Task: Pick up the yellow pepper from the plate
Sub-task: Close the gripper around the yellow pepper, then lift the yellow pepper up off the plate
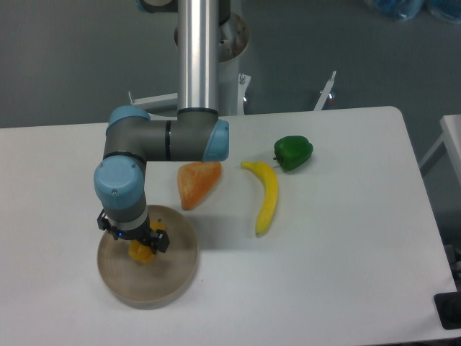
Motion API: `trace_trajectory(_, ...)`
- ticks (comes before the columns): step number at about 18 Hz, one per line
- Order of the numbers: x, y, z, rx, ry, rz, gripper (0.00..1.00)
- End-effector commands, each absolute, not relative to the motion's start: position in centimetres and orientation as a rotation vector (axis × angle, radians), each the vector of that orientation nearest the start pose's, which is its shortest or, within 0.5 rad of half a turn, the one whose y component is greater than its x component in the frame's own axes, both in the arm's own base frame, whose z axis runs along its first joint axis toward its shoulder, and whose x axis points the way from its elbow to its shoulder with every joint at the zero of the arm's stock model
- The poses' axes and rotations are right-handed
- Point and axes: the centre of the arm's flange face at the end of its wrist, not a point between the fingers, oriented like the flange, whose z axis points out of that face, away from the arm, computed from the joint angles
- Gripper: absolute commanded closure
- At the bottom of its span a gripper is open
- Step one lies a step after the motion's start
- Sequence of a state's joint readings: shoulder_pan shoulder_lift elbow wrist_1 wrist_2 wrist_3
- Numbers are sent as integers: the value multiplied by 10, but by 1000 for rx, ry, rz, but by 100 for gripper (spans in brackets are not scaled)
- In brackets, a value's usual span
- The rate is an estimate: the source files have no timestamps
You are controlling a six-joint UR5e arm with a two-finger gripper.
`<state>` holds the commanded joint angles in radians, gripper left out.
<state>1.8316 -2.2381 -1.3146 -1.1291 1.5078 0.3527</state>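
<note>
The yellow pepper [142, 251] is a small yellow-orange lump over the middle of the round tan plate [173, 277] at the table's front left. My gripper [141, 246] points straight down over the plate and its dark fingers sit above the pepper, open. The wrist hides the top of the pepper. I cannot tell whether the pepper rests on the plate or hangs just above it.
A pale-orange wedge [197, 183] lies just behind the plate. A yellow banana [266, 196] lies to the right of it, and a green pepper [292, 152] is further back right. The arm's base column [198, 54] stands at the table's back edge.
</note>
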Motion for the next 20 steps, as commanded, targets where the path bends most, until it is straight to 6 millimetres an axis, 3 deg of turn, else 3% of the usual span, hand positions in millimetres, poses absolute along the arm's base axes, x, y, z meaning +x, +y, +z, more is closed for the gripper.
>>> trace_trajectory(2,-59,735,245,-3105,140,23,44)
trace_trajectory(3,-61,735,248,-3098,134,66,68)
trace_trajectory(5,-60,735,257,-3082,140,74,85)
trace_trajectory(9,-68,726,315,-3009,125,98,87)
trace_trajectory(12,-99,712,359,-2955,96,136,85)
trace_trajectory(15,-156,688,396,-2996,174,134,85)
trace_trajectory(20,-214,649,429,-3042,381,96,86)
